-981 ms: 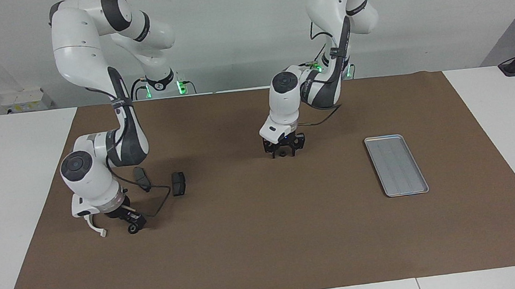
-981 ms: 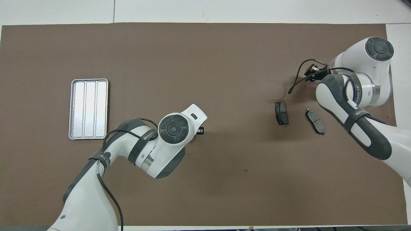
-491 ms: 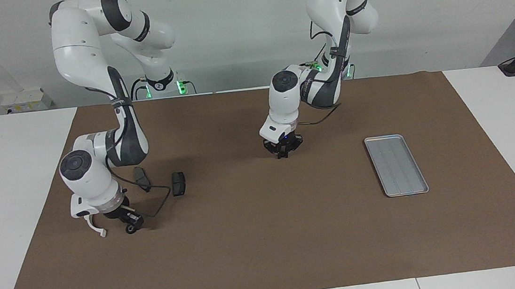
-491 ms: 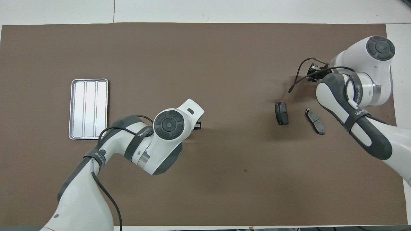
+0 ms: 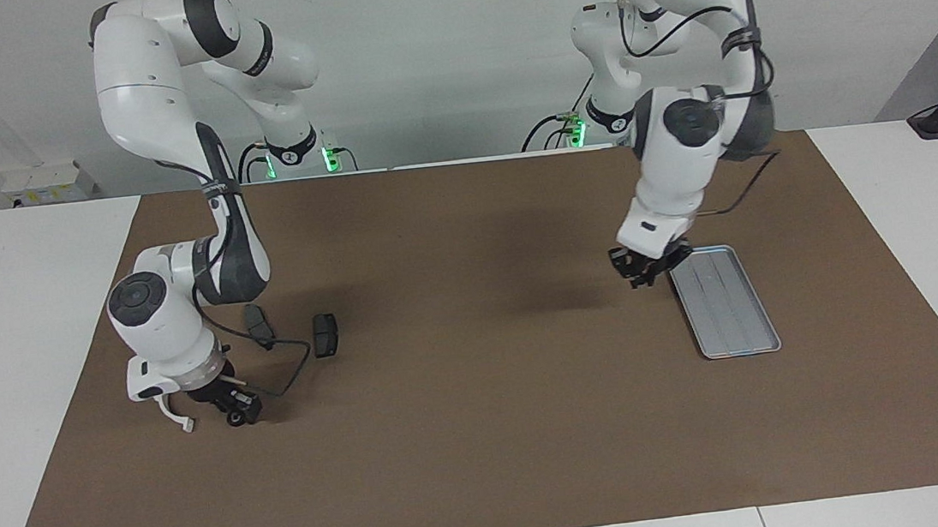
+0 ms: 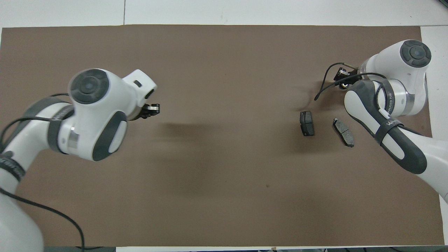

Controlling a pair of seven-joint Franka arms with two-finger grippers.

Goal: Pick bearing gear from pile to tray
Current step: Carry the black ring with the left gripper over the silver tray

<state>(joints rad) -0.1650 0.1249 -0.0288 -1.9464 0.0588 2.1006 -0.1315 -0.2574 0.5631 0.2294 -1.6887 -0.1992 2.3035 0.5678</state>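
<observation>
My left gripper (image 5: 646, 270) hangs above the mat just beside the tray (image 5: 727, 307), at the tray's corner nearest the robots. Its fingers are closed on a small dark piece, the bearing gear, which they mostly hide. In the overhead view the left gripper (image 6: 151, 110) shows, and the arm covers the tray. The pile lies at the right arm's end: two brake pads (image 5: 258, 325) (image 5: 325, 335), a white arc (image 5: 173, 412) and a small black round piece (image 5: 237, 419). My right gripper (image 5: 233, 404) is low over that round piece.
The right arm's black cable (image 5: 289, 362) loops over the mat between the brake pads and the gripper. The brown mat (image 5: 485, 434) covers most of the white table. In the overhead view the brake pads (image 6: 307, 123) (image 6: 343, 132) lie beside the right arm.
My left gripper shut at the mat's middle, rose, and swung to the tray's edge. The small dark piece is gone from the middle. The right arm has barely moved.
</observation>
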